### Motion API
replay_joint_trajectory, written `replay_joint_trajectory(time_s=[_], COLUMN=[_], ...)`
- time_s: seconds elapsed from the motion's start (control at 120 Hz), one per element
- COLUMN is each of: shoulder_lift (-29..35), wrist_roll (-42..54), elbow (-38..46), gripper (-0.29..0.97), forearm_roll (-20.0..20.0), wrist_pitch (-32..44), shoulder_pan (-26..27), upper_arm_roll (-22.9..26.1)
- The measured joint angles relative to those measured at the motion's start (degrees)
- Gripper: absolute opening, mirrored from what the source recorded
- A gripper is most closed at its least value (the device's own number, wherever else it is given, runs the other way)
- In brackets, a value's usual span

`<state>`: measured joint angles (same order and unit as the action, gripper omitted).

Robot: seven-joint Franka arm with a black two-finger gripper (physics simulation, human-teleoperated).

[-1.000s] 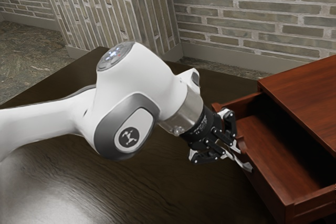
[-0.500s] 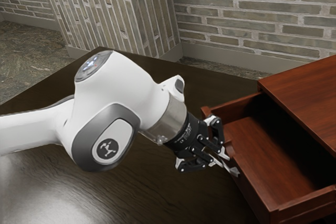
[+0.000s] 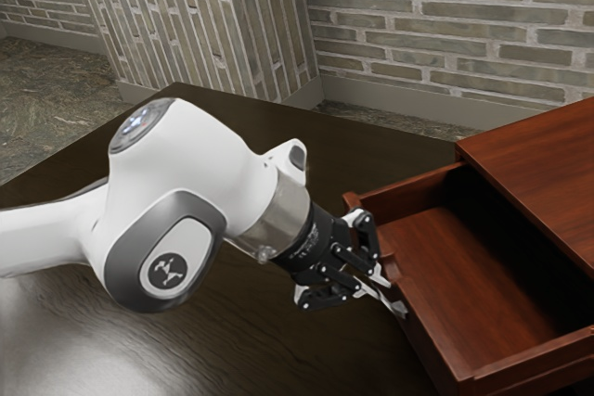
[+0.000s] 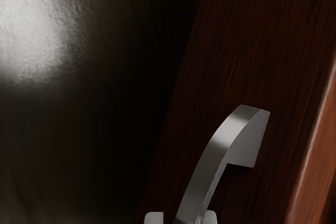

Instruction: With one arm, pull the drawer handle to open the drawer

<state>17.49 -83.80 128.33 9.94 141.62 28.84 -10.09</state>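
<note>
— From the side, where are we?
— Our gripper [image 3: 371,277] pinches the handle [image 3: 395,305] on the front of the drawer [image 3: 404,187], which stands well out of the cabinet [image 3: 538,159].
— And the wrist view?
— The handle [image 4: 220,161] curves just ahead, with our fingertips [image 4: 155,216] either side of it.

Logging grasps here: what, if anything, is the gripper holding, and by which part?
The gripper is shut on the drawer handle, pinching its metal bar from two sides, away from the end that joins the drawer front.
</note>
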Motion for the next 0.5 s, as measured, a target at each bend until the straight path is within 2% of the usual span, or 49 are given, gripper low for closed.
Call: replay_joint_trajectory(time_s=[0.183, 0.5], shoulder_lift=[0.9, 3.1], wrist_roll=[0.0, 0.1], elbow=[1.0, 2.8], gripper=[-0.1, -0.02], forearm_roll=[0.0, 0.2], wrist_pitch=[0.3, 0.6], shoulder_pan=[0.0, 0.0], upper_arm_roll=[-0.1, -1.2])
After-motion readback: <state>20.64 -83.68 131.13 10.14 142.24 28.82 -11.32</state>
